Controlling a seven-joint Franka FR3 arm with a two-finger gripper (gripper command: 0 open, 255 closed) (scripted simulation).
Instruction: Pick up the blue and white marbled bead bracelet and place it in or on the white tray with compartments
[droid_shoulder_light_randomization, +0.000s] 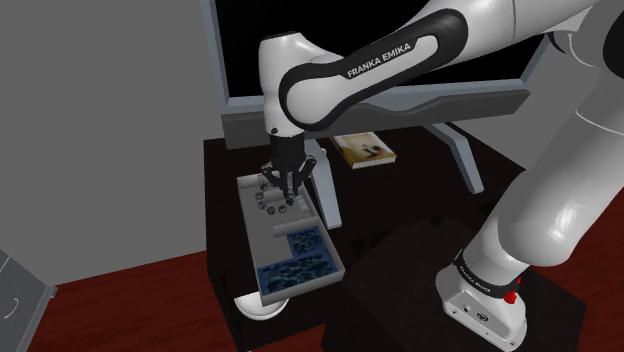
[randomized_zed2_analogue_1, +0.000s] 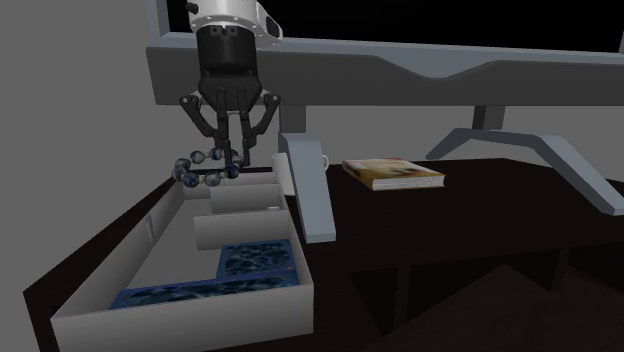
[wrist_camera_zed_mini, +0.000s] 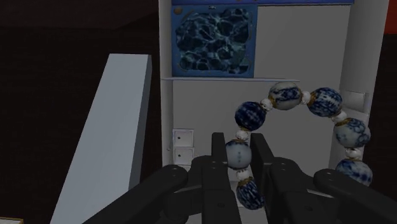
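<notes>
Grey wall (droid_shoulder_light_randomization: 100, 130) and a dark table (randomized_zed2_analogue_1: 480, 230) make up the room. On the second exterior view's left sits the tray (randomized_zed2_analogue_1: 180, 318), with blue floors in some of its boxes. Over its far end hangs the gripper (randomized_zed2_analogue_1: 232, 165), pinching the bracelet (randomized_zed2_analogue_1: 195, 166) tight. One bead is squeezed between the two fingers (wrist_camera_zed_mini: 219, 153), and the rest of the loop sticks out to that view's left. It seems to hang just above the tray without touching, but that is hard to see. Further right lies a book (randomized_zed2_analogue_1: 393, 174). In the wrist view the gripper hides the loop's lowest beads.
</notes>
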